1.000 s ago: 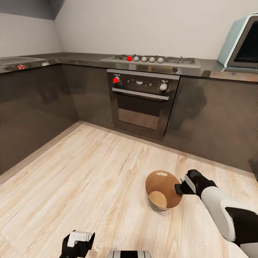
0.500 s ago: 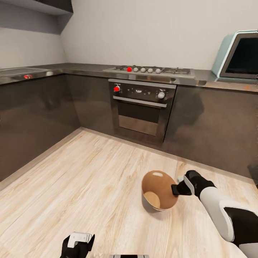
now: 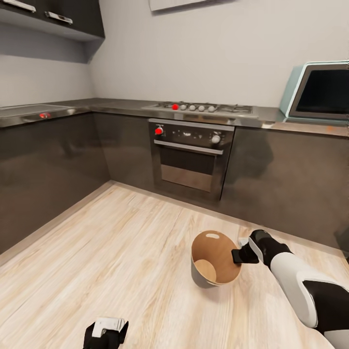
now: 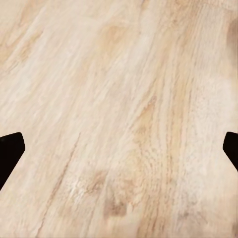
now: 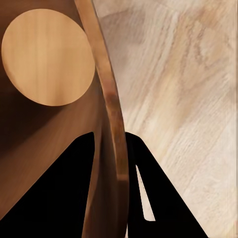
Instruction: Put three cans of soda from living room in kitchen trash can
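The tash can (image 3: 220,252), a round tapered bucket, off-white outside and brown inside, is held above the pale wood kitchen floor, tilted toward me. Its brown bottom (image 5: 47,57) is bare. My right gripper (image 3: 241,255) is shut on the rim at the can's right side. In the right wrist view its black fingers (image 5: 148,188) sit one inside and one outside the thin wall (image 5: 110,99). My left gripper (image 3: 107,330) hangs low near the view's front edge. It is open over bare floor, with its fingertips (image 4: 10,151) far apart. The cans of soda are out of view.
Dark grey glossy cabinets (image 3: 43,160) run along the left and back walls. A steel oven (image 3: 191,155) with a red knob sits under the gas hob (image 3: 198,107). A pale teal appliance (image 3: 317,92) stands on the counter at the right. Open wood floor (image 3: 121,247) lies left of the can.
The head view has tilted up, so the cabinets and oven sit lower in the picture. The tash can, still held by my right gripper, now shows more of its outer wall.
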Tool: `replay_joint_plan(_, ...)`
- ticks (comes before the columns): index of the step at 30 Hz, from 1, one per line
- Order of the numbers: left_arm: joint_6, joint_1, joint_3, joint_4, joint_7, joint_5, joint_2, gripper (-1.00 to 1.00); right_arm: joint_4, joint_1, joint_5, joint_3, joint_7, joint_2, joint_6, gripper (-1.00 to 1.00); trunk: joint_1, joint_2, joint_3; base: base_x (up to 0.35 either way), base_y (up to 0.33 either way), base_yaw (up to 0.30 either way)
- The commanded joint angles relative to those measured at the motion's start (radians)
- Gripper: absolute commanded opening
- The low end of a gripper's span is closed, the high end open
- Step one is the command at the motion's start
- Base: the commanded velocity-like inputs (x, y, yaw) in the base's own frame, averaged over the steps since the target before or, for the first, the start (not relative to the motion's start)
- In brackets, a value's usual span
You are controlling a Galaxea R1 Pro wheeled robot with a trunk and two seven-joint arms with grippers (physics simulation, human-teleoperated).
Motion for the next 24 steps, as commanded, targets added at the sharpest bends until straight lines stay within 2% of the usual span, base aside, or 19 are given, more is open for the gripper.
replay_joint_plan(1, 0.009, -0.001, 0.000, -0.001, -0.001, 0.001, 0.000, 1.00, 0.000, 0.000, -0.026, -0.008, 0.004, 0.000, 0.003, -1.00, 0.000, 0.000, 0.004, 0.000, 0.000, 0.000)
replay_joint_plan(2, 0.021, -0.004, 0.000, -0.002, -0.001, 0.003, 0.000, 1.00, 0.000, 0.000, -0.026, -0.006, 0.004, 0.001, 0.003, -1.00, -0.001, 0.001, 0.008, 0.000, 0.000, 0.000)
replay_joint_plan(3, 0.077, -0.031, 0.001, -0.008, -0.001, 0.006, 0.000, 1.00, 0.000, 0.000, -0.026, -0.005, 0.004, 0.002, 0.003, -1.00, -0.001, 0.001, 0.012, 0.000, 0.000, 0.000)
replay_joint_plan(6, 0.183, -0.093, 0.002, -0.026, -0.001, 0.010, 0.000, 1.00, -0.001, 0.000, -0.027, -0.003, 0.004, 0.003, 0.003, -1.00, -0.003, 0.001, 0.023, 0.000, 0.000, 0.000)
replay_joint_plan(10, 0.346, -0.199, 0.003, -0.113, 0.003, 0.012, -0.002, 1.00, -0.001, 0.000, -0.026, -0.002, 0.004, 0.000, 0.004, -1.00, -0.005, 0.002, 0.039, 0.000, 0.000, 0.000)
replay_joint_plan(12, 0.391, -0.242, 0.003, -0.140, 0.004, 0.012, -0.003, 1.00, -0.001, 0.000, -0.026, -0.002, 0.004, -0.002, 0.004, -1.00, -0.005, 0.003, 0.047, 0.000, 0.000, 0.000)
replay_joint_plan(14, 0.417, -0.291, 0.005, -0.151, 0.004, 0.010, -0.002, 1.00, -0.001, 0.000, -0.026, -0.003, 0.004, -0.004, 0.004, -1.00, -0.006, 0.003, 0.054, 0.000, 0.000, 0.000)
replay_joint_plan(17, 0.436, -0.335, 0.007, -0.158, 0.002, 0.010, 0.000, 1.00, -0.001, 0.000, -0.026, -0.003, 0.004, -0.006, 0.004, -1.00, -0.008, 0.004, 0.066, 0.000, 0.000, 0.000)
replay_joint_plan(24, 0.443, -0.363, 0.008, -0.162, 0.008, 0.012, 0.002, 1.00, -0.001, 0.000, -0.027, -0.004, 0.004, -0.004, 0.004, -1.00, -0.014, 0.012, 0.092, 0.000, 0.000, 0.000)
